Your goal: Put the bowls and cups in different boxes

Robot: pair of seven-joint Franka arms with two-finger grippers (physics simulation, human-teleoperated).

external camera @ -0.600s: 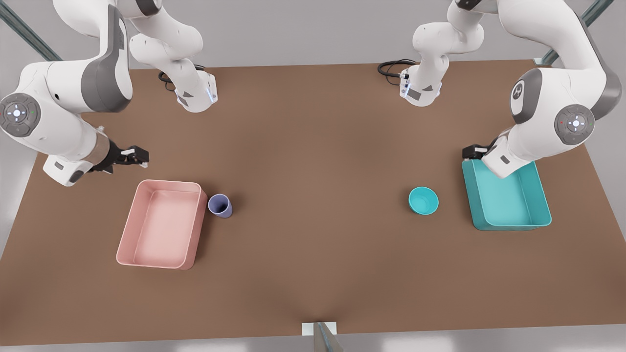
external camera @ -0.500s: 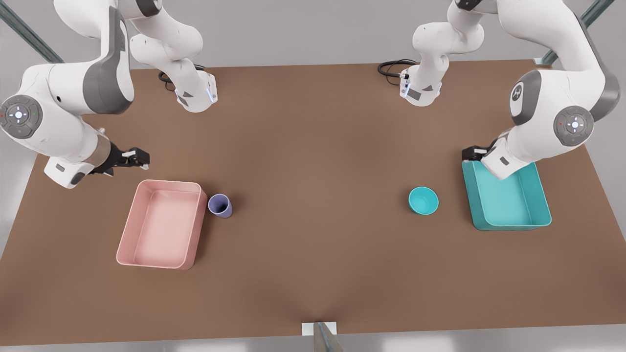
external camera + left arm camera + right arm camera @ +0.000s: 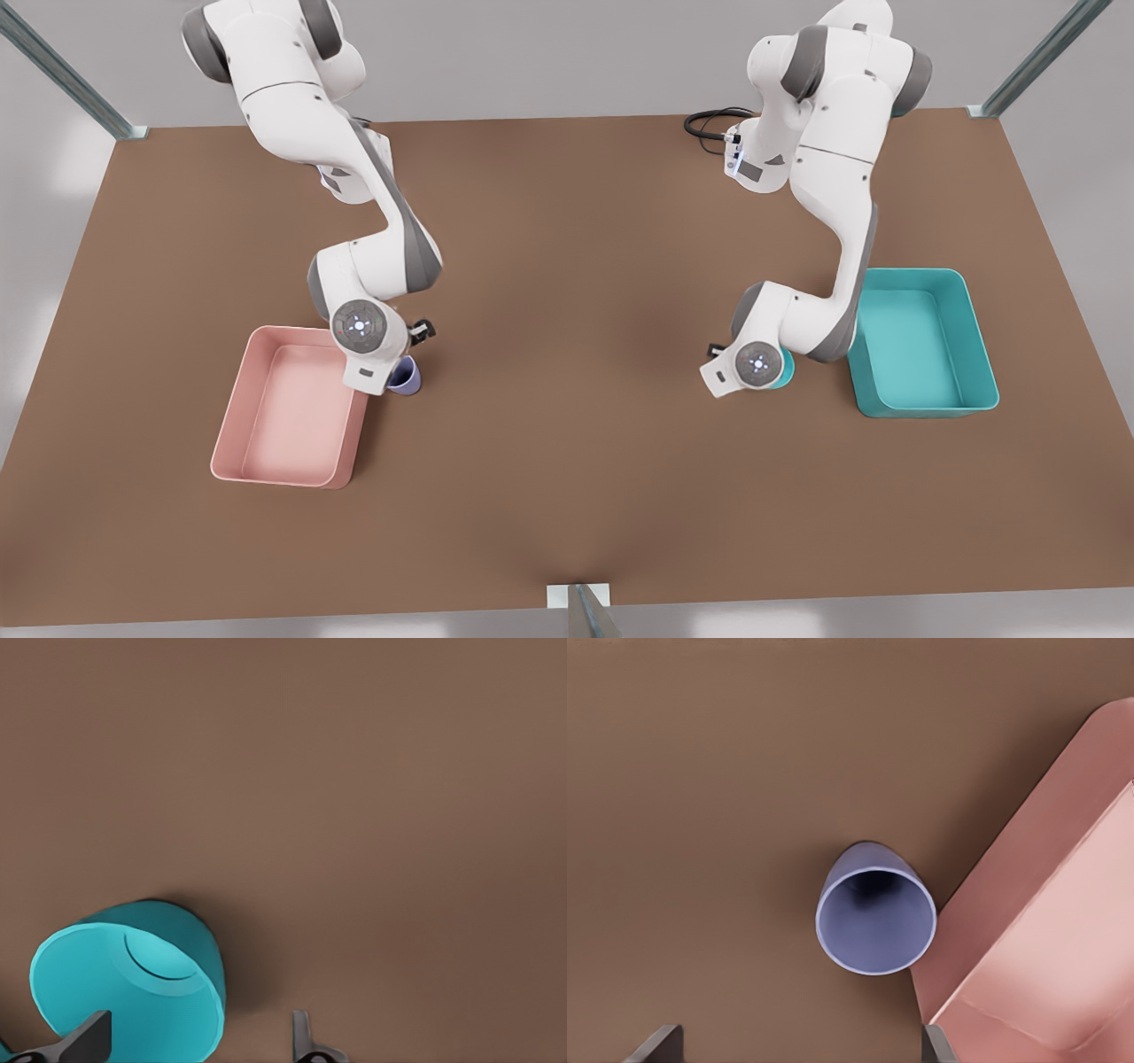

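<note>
Counter (image 3: 567, 461): brown, carries everything. Pink box (image 3: 292, 412) and teal box (image 3: 921, 350) well apart, both open side up, nothing inside either. Teal bowl (image 3: 133, 992) upright, mouth up, near the teal box (on the side facing the pink box); left gripper (image 3: 199, 1041) over it, jaws wide. Lavender cup (image 3: 875, 920) upright, long axis vertical, just beside the pink box; right gripper (image 3: 799, 1045) above, jaws wide.

One bowl (image 3: 785, 372), one cup (image 3: 406, 376), two boxes (image 3: 292, 412).
</note>
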